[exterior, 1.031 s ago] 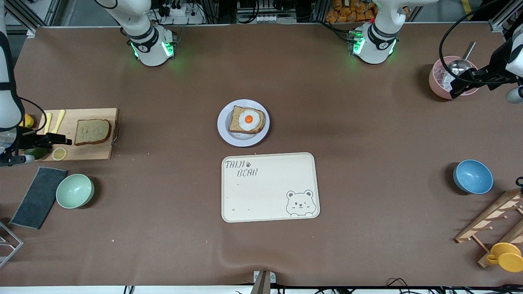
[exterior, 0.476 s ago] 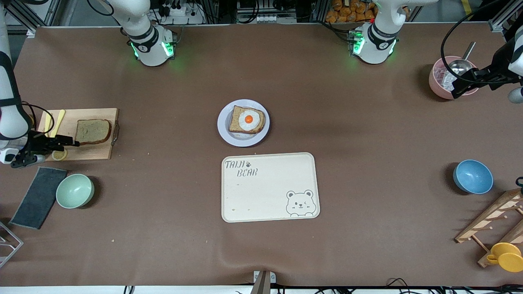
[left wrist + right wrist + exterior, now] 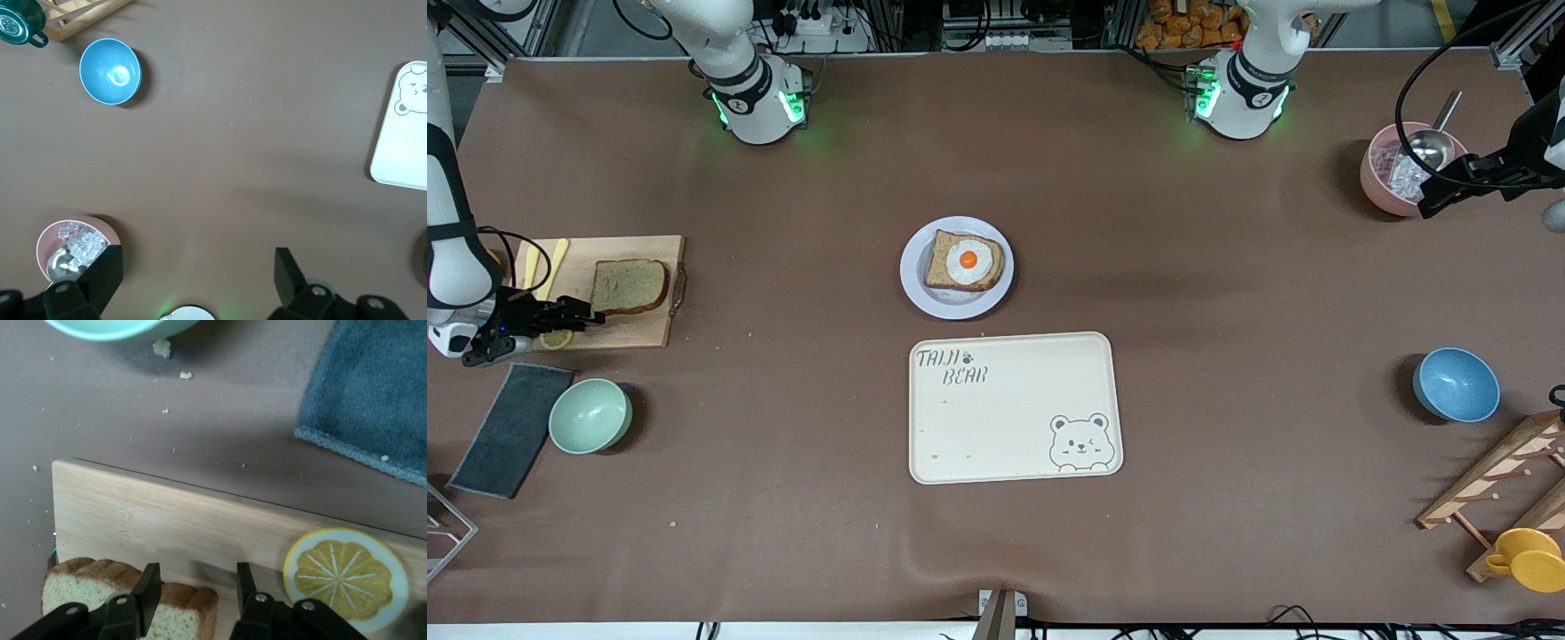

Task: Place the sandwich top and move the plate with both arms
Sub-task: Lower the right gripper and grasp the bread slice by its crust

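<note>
The sandwich top [image 3: 629, 285], a plain brown bread slice, lies on a wooden cutting board [image 3: 640, 333] at the right arm's end of the table. My right gripper [image 3: 591, 313] is open, low over the board at the slice's corner; in the right wrist view its fingers [image 3: 148, 587] straddle the corner of the slice [image 3: 180, 603]. The pale plate [image 3: 913, 283] at mid-table holds a bread slice with a fried egg [image 3: 964, 260]. My left gripper [image 3: 1427, 197] is open and empty in the air by a pink bowl [image 3: 1374, 178], which also shows in the left wrist view [image 3: 52, 240].
A cream bear tray [image 3: 1014, 407] lies nearer the camera than the plate. A lemon slice [image 3: 345, 577] and butter sticks [image 3: 544, 262] lie on the board, a green bowl [image 3: 590, 415] and a dark cloth [image 3: 511, 428] beside it. A blue bowl [image 3: 1456, 384], wooden rack [image 3: 1494, 480] and yellow cup [image 3: 1528, 558] sit at the left arm's end.
My right gripper has moved along the board toward the bread slice and now reaches its corner. The left arm has drifted slightly by the pink bowl.
</note>
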{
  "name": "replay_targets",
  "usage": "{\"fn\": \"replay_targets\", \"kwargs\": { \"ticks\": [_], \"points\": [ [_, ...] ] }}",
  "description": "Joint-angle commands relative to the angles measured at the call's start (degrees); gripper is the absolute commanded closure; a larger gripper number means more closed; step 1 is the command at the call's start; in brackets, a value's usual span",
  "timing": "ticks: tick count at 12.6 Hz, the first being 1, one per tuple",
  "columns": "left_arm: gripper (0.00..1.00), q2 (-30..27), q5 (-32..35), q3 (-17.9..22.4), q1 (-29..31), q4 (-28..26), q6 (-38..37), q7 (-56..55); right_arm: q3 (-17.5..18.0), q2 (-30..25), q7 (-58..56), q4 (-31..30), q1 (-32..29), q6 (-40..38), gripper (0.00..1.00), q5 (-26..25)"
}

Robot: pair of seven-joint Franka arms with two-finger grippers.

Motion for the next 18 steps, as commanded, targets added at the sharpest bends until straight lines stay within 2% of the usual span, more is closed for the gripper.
{"fn": "replay_targets", "kwargs": {
  "ticks": [1,5,6,7,8,13,14,15,16,18],
  "points": [
    [0.00,2.2,-4.6,0.1,2.2,1.3,0.3,0.8,1.0,-1.8,-1.5,-2.0,-1.9,-1.4,0.46,1.1],
    [0.00,3.7,-5.3,0.0,2.0,0.9,0.7,0.8,0.9,-3.0,-1.5,-2.0,-2.6,-4.1,0.46,1.1],
    [0.00,4.2,-5.4,-0.1,1.8,0.7,0.9,0.8,0.9,-2.7,-1.6,-2.0,-2.8,-4.0,0.51,1.1],
    [0.00,4.3,-5.5,-0.1,1.7,0.9,1.3,0.8,0.9,-2.6,-1.7,-2.2,-2.8,-3.8,0.60,1.1],
    [0.00,4.4,-5.5,-0.3,1.4,0.7,1.5,0.8,0.9,-2.6,-1.9,-2.6,-2.9,-3.5,0.61,1.1],
    [0.00,5.2,-5.5,-0.7,1.8,0.6,1.5,0.8,0.9,-2.2,-1.9,-3.4,-3.0,-1.9,0.59,1.1],
    [0.00,5.2,-5.6,-0.7,2.0,0.6,1.5,0.8,0.9,-2.1,-2.1,-3.9,-3.0,-1.2,0.66,1.1],
    [0.00,5.5,-5.6,-0.7,1.8,0.6,1.5,0.8,1.0,-2.2,-3.3,-4.2,-3.1,-0.9,0.80,1.1],
    [0.00,5.5,-5.6,-0.7,1.9,0.4,1.5,0.8,1.0,-2.2,-4.4,-4.2,-3.2,-0.9,1.00,1.2],
    [0.00,5.5,-5.6,-0.7,2.1,0.2,1.5,0.8,1.0,-2.3,-4.5,-4.0,-3.2,-0.9,1.00,1.2]
  ]
}}
